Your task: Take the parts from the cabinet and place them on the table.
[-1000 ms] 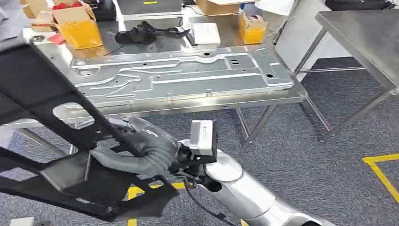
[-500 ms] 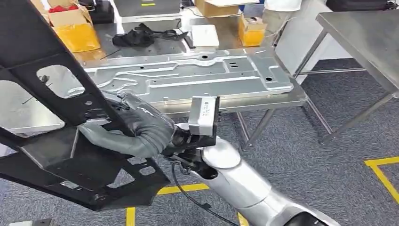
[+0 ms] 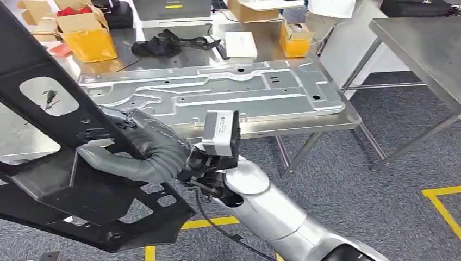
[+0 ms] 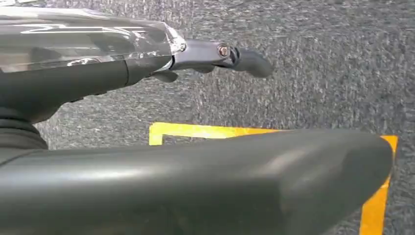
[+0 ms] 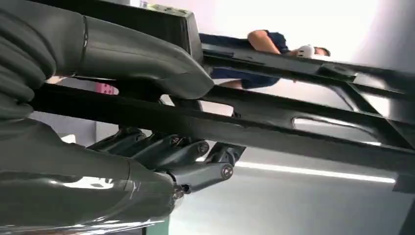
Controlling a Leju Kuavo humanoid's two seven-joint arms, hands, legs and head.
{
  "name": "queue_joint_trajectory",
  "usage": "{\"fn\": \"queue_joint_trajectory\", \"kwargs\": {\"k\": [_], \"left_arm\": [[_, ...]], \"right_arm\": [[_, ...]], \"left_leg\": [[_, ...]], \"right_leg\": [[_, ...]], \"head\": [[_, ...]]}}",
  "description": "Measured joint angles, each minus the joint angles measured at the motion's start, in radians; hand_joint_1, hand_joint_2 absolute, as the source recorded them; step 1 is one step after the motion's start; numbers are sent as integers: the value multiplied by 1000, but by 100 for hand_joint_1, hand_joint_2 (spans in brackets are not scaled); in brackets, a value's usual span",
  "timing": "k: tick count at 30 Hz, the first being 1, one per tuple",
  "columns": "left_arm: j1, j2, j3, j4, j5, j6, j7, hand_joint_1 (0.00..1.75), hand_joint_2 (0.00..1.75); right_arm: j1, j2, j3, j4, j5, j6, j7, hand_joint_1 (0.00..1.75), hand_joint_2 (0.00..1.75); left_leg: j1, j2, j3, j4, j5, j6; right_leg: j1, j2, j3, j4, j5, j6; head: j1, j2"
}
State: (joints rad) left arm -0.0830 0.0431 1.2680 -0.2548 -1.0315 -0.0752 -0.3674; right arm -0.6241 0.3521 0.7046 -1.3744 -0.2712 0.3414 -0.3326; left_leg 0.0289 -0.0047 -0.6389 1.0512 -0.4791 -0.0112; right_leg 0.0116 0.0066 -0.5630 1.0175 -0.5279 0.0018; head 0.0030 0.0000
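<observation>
A large black frame part, with openings and holes, hangs tilted at the left of the head view, partly over the near edge of the steel table. My right hand grips one of its bars from the right. In the right wrist view the dark fingers wrap one bar of the black part and the thumb lies on the other side. My left hand hangs over the carpet with nothing in it, one finger stretched out.
A big silver stamped panel covers most of the table. Behind it lie yellow boxes, a black cloth and a white box. A second steel table stands at the right. Yellow floor tape marks the carpet. A person shows beyond the part.
My right hand has lifted the black frame part upward and a little left, so it now overlaps more of the table's near edge.
</observation>
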Motion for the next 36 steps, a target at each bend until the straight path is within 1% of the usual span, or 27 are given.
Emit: {"fn": "queue_joint_trajectory", "kwargs": {"k": [2,3,5,6,7,9,10,11,12,13,15,16,17,18,20,21,22,23,24,26,27,28,30,32,33,34,36], "left_arm": [[-1,0,0,0,0,0,0,0,175],[-2,0,0,0,0,0,-1,0,175],[-2,0,0,0,0,0,-1,0,175],[-2,0,0,0,0,0,-1,0,175],[-1,0,0,0,0,0,-1,0,175],[-1,-2,0,0,0,0,-1,0,175],[-1,-2,0,0,0,0,-1,0,175],[-2,-3,0,0,0,0,-1,0,175],[-3,-10,0,1,-1,0,-1,0,175],[-3,-7,0,1,-1,1,0,0,175],[-3,-7,0,1,-1,0,-1,0,175],[-5,-8,0,1,-1,0,-1,0,175],[-5,-10,0,1,-1,0,-1,0,175],[-5,-10,0,1,-1,0,-1,0,175],[-5,-7,-1,1,-1,1,-1,0,175],[-2,-7,-1,1,-1,1,-1,0,175],[-1,-7,0,1,-1,1,-1,0,175],[-1,-7,-1,1,-1,0,-1,0,175],[-1,-7,-1,1,-1,0,-1,0,175],[-1,-6,0,1,-1,0,-1,0,175],[-3,-10,-1,2,-1,0,-1,0,175],[-5,-9,-1,2,-1,0,-1,0,175],[-2,-9,-1,2,-1,0,0,0,175],[-1,-11,-1,2,-1,0,0,0,175],[-3,-11,-1,2,-1,0,0,0,175],[-4,-11,-1,2,-1,0,-1,0,175],[-4,-11,-1,2,-1,0,-1,0,175]], "right_arm": [[-1,4,2,2,1,0,0,175,175],[-2,7,4,3,0,0,0,175,175],[-1,6,5,9,1,0,0,175,175],[2,6,7,13,1,0,0,175,175],[3,6,9,18,1,0,0,175,175],[2,7,11,19,1,3,0,175,175],[0,8,13,19,1,3,0,175,175],[0,10,15,19,1,5,0,175,175],[0,10,18,20,2,7,0,175,175],[-1,11,20,22,2,8,0,175,175],[-1,15,24,27,3,7,2,175,175],[0,19,24,26,3,8,2,175,175],[0,23,27,30,4,8,2,175,175],[-4,26,29,32,4,8,3,175,175],[-3,27,34,38,5,8,3,175,175],[-1,27,38,43,5,8,4,175,175],[1,27,41,47,5,8,5,175,175],[2,27,44,51,5,8,6,175,175],[2,27,45,53,5,8,6,175,175],[1,27,46,58,5,8,6,175,175],[-1,26,46,61,5,8,6,175,175],[-1,27,47,63,6,7,8,175,175],[1,27,49,67,6,7,8,175,175],[0,29,50,67,6,7,8,175,175],[-2,29,51,68,6,7,8,175,175],[-3,29,52,68,6,7,8,175,175],[1,27,53,72,6,8,8,175,175]], "left_leg": [[4,-1,10,-3,-4,13],[4,0,14,-3,-8,19],[2,0,20,-3,-14,25],[1,0,23,-3,-18,26],[-2,-1,29,-3,-22,26],[-8,-5,44,-3,-31,27],[-12,-7,53,-4,-36,26],[-12,-7,58,-6,-41,26],[-17,-7,61,-11,-43,22],[-7,-5,62,-15,-42,15],[-6,-4,67,-28,-42,5],[-12,-4,76,-35,-44,-1],[-9,0,75,-25,-50,-2],[-9,-1,60,12,-74,-3],[-7,-1,-23,162,-139,-12],[-7,-1,-67,233,-157,-17],[-5,0,-93,262,-150,-21],[-1,0,-93,243,-119,-24],[3,0,-74,183,-70,-28],[10,2,-1,2,36,-37],[2,1,10,-1,16,-38],[3,0,10,-8,12,-20],[-1,-1,9,-8,8,-10],[5,-1,17,-12,5,3],[5,-1,22,-13,1,9],[6,0,25,-13,-2,13],[5,0,29,-13,-8,18]], "right_leg": [[-2,-2,-10,35,-25,13],[-4,-3,-39,93,-51,17],[-7,-3,-130,254,-110,22],[-7,-3,-170,316,-121,21],[-6,-3,-188,325,-102,18],[-2,-2,-151,212,-10,3],[3,-2,-113,115,47,-12],[11,-1,-87,42,73,-29],[14,-3,-73,38,61,-39],[18,-2,-69,19,58,-40],[20,-1,-68,14,55,-44],[12,-2,-53,-10,61,-44],[7,-5,-38,-27,65,-39],[5,-6,-28,-33,64,-43],[4,-6,-19,-33,56,-45],[4,-6,-17,-33,52,-46],[4,-4,-14,-32,49,-45],[3,-2,-8,-32,44,-42],[2,-1,-1,-29,36,-39],[-2,-1,16,-15,13,-28],[5,1,14,-9,5,-19],[6,2,10,-3,3,-15],[4,1,13,-8,2,-11],[2,0,16,-2,-12,-1],[2,-2,1,35,-30,6],[-2,-3,-33,101,-60,12],[-7,-3,-128,266,-116,17]], "head": [[1,0],[1,0],[1,0],[1,0],[1,0],[1,0],[1,0],[0,0],[-6,0],[-2,0],[-1,0],[-1,0],[-2,0],[-2,0],[-2,0],[-3,0],[-3,0],[-3,0],[-3,0],[-3,0],[-6,0],[-10,0],[-4,0],[-5,0],[-3,0],[-3,0],[-3,0]]}}
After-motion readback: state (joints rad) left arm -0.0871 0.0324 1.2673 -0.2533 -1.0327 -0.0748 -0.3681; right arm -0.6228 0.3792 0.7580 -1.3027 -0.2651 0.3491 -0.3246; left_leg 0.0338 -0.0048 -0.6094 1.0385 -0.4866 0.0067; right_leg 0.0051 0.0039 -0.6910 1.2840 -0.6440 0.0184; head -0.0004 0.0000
